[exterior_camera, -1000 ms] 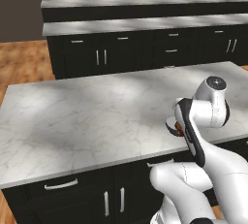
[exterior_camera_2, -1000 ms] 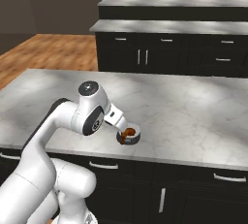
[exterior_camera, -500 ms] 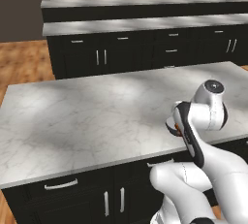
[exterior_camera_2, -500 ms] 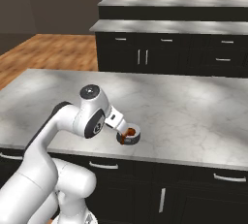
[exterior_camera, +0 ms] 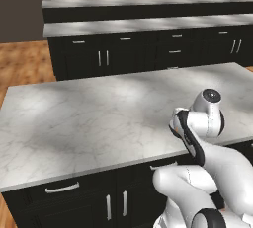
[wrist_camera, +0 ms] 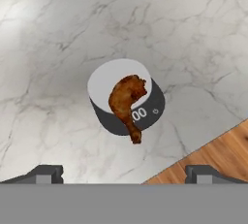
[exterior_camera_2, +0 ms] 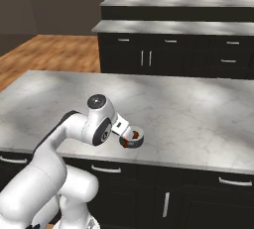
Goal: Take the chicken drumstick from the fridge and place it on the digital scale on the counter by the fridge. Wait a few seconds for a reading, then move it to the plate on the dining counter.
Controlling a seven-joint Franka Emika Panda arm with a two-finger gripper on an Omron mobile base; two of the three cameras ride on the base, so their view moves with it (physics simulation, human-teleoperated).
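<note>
Chicken drumstick (wrist_camera: 127, 103) lying on digital scale (wrist_camera: 156, 106), near counter (wrist_camera: 58, 48) edge. Gripper (wrist_camera: 124, 173) wide open, empty, hovering directly above; bone end pts toward fingertips, long axis running between the tips.

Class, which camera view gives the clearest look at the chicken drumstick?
The hand view: the chicken drumstick lies whole on the digital scale. The right base view shows a small reddish patch beside the arm; in the left base view I cannot make it out.

Glossy brown chicken drumstick (wrist_camera: 127, 101) lies across the round digital scale (wrist_camera: 156, 107) on the marbled counter (wrist_camera: 58, 34).
</note>
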